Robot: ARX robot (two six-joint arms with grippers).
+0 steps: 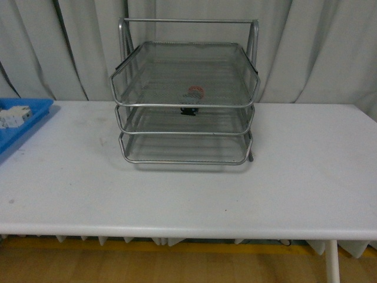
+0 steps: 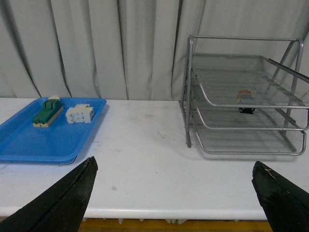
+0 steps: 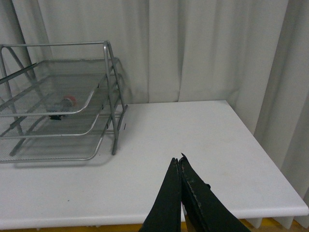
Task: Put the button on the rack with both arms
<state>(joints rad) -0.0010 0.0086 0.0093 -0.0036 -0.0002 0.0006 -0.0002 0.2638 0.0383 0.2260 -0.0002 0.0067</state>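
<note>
On the rack's [image 1: 185, 100] middle tray, the button [image 1: 192, 100] already rests, well beyond both arms. Left gripper [image 2: 174, 193] gapes wide and empty; right gripper [image 3: 179, 188] is pinched closed on nothing, neither arm clearly nearer.

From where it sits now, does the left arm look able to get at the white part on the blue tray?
Probably yes. The left gripper is open and back near the table edge, and bare table lies between it and the blue tray, where the white part sits uncovered.
</note>
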